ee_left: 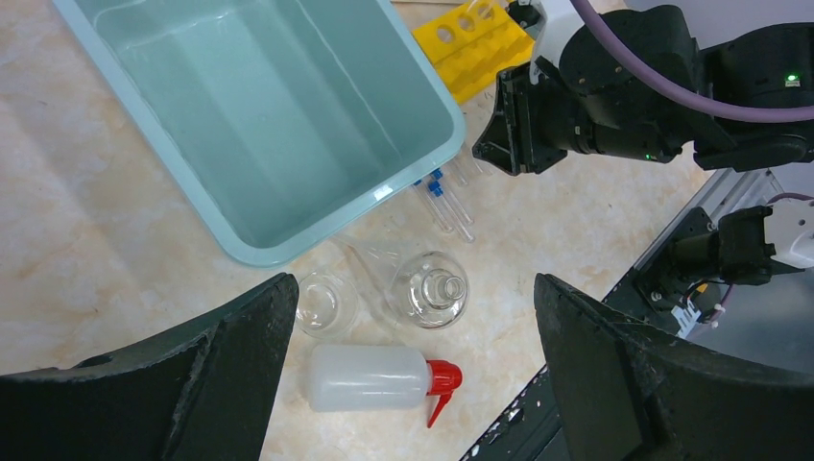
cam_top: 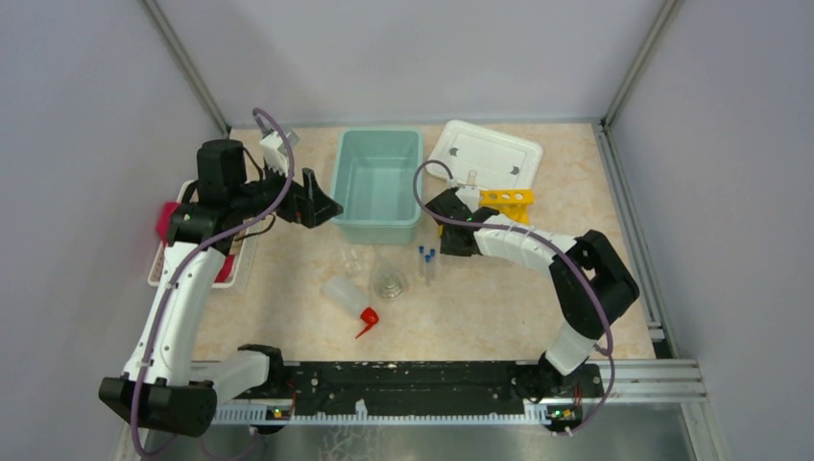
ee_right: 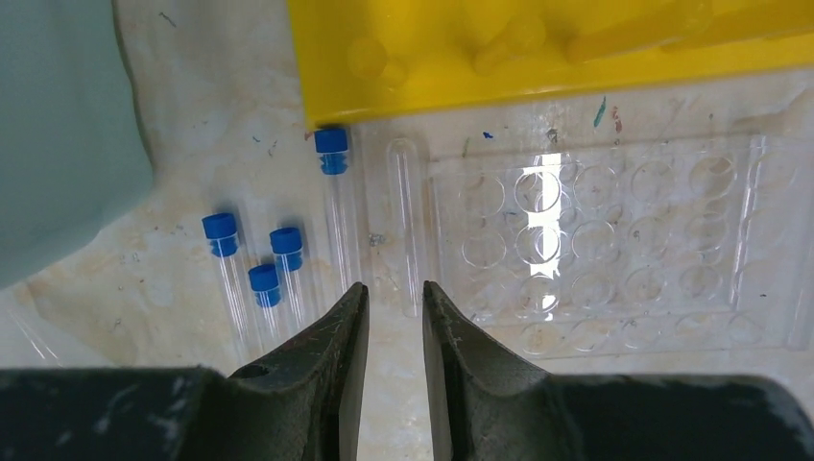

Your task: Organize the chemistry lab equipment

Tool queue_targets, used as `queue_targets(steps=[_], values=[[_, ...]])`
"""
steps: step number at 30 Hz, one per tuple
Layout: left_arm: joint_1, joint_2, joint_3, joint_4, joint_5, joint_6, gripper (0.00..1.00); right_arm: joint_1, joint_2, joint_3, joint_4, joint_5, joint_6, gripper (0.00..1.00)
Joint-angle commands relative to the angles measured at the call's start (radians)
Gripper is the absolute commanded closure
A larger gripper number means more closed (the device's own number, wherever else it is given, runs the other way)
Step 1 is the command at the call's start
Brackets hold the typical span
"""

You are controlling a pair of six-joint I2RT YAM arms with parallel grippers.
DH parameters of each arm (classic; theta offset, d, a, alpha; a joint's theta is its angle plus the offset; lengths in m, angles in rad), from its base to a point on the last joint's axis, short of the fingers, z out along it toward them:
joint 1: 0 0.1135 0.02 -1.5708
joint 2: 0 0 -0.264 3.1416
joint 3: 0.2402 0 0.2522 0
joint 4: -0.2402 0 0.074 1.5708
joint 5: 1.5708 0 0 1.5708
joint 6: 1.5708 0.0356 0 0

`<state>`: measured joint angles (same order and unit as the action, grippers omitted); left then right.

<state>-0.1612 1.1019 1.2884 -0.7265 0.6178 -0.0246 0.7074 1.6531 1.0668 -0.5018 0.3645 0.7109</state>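
A translucent white squeeze bottle [ee_left: 365, 377] with a red spout lies on its side. Beside it stand a clear flask [ee_left: 432, 288] and a small beaker [ee_left: 324, 303]. My left gripper [ee_left: 413, 283] hangs wide open high above them, holding nothing. Several blue-capped tubes [ee_right: 285, 245] lie on the table left of an uncapped tube [ee_right: 403, 221], below the yellow rack [ee_right: 538, 48]. My right gripper [ee_right: 394, 288] hovers there with a narrow gap between its fingers. The uncapped tube's end lies just ahead of that gap, and nothing is gripped.
A teal bin [cam_top: 377, 182] stands at the back centre, with a white lid [cam_top: 485, 154] to its right. A clear well plate [ee_right: 614, 240] lies beside the rack. A white slatted basket [cam_top: 158, 274] with a pink cloth [cam_top: 165, 219] sits at the left edge.
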Motion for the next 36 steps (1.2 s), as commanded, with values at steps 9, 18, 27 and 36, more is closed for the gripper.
queue_targets(steps=[9,18,27,36], values=[[0.005,-0.012,0.015,0.018,0.018,0.015,0.01,-0.006,0.063,0.027,0.03,0.055,0.01,0.71],[0.005,-0.011,0.01,0.023,0.016,0.015,0.01,-0.005,0.106,0.051,0.039,0.103,0.007,0.71],[0.005,-0.008,0.012,0.029,0.023,0.015,0.01,-0.005,0.156,0.084,0.062,0.109,-0.012,0.71],[0.005,-0.008,0.013,0.021,0.029,0.033,0.01,-0.006,0.151,0.066,0.073,0.094,0.003,0.82]])
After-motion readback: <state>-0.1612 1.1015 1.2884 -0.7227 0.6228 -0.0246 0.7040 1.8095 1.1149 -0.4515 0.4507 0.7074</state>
